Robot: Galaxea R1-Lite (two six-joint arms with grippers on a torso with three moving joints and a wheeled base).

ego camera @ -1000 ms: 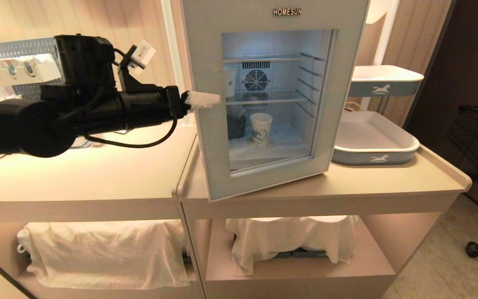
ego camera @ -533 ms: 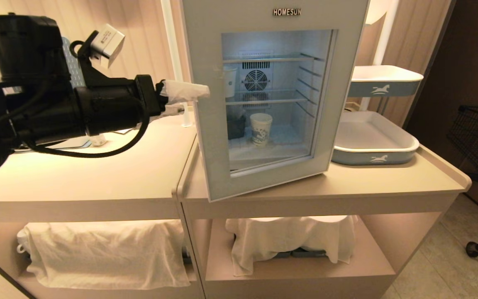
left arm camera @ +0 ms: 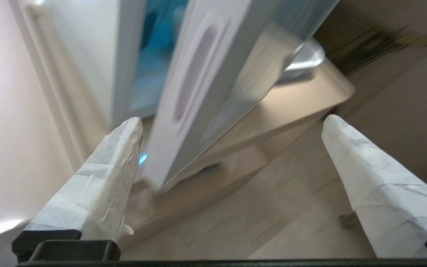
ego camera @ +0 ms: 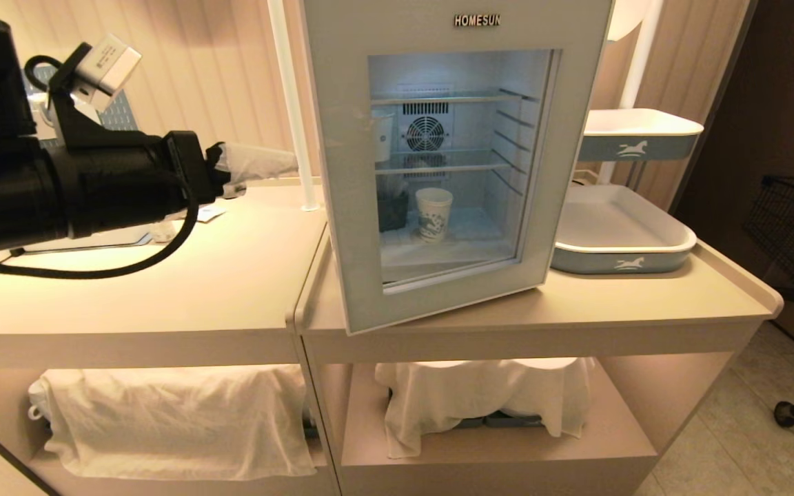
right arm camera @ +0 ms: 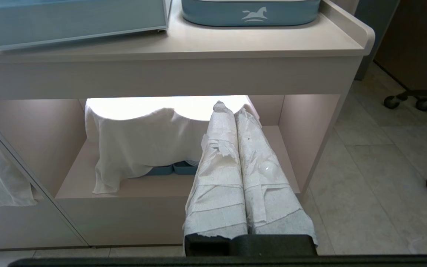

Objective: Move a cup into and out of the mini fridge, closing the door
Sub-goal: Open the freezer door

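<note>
Cup in fridge; door ajar.

The cup, white with blue print, stands upright on the mini fridge floor. The door is slightly ajar.

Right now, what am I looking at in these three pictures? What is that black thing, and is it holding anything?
It is a robot with two arms. The wide picture comes from a camera on its head; the other two come from cameras on its wrists, looking past the fingers. The black thing is its left arm, whose left gripper hangs above the counter beside the mini fridge. Its taped fingers stand wide apart and hold nothing. The cup stands inside the fridge, seen through the glass of the door, which is not quite shut. Two trays sit to the fridge's right. The right gripper is parked low, shut and empty, facing a cloth on the lower shelf.
</note>
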